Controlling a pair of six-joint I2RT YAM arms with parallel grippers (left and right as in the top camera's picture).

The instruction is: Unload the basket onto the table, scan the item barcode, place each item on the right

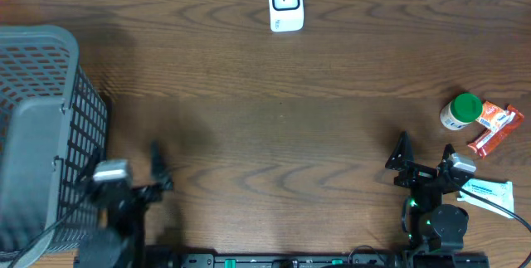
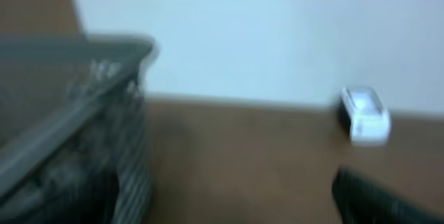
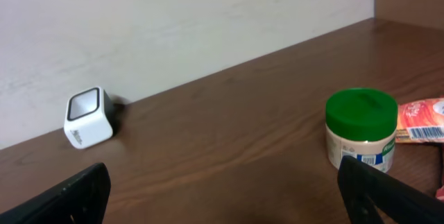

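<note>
The white barcode scanner (image 1: 285,4) stands at the far edge of the table, its dark window up. It also shows in the right wrist view as the scanner (image 3: 88,118) and, blurred, in the left wrist view as the scanner (image 2: 364,115). The items lie at the right: a green-lidded jar (image 1: 461,110), two orange packets (image 1: 495,119) and a white-and-teal packet (image 1: 488,192). My right gripper (image 1: 426,153) is open and holds nothing, a little in front and left of the jar (image 3: 361,128). My left gripper (image 1: 124,172) is open and holds nothing, next to the basket.
A grey mesh basket (image 1: 41,135) fills the left side of the table, and its rim (image 2: 69,134) is close to my left gripper's left side. An orange packet (image 3: 422,120) lies just right of the jar. The wall runs behind the scanner.
</note>
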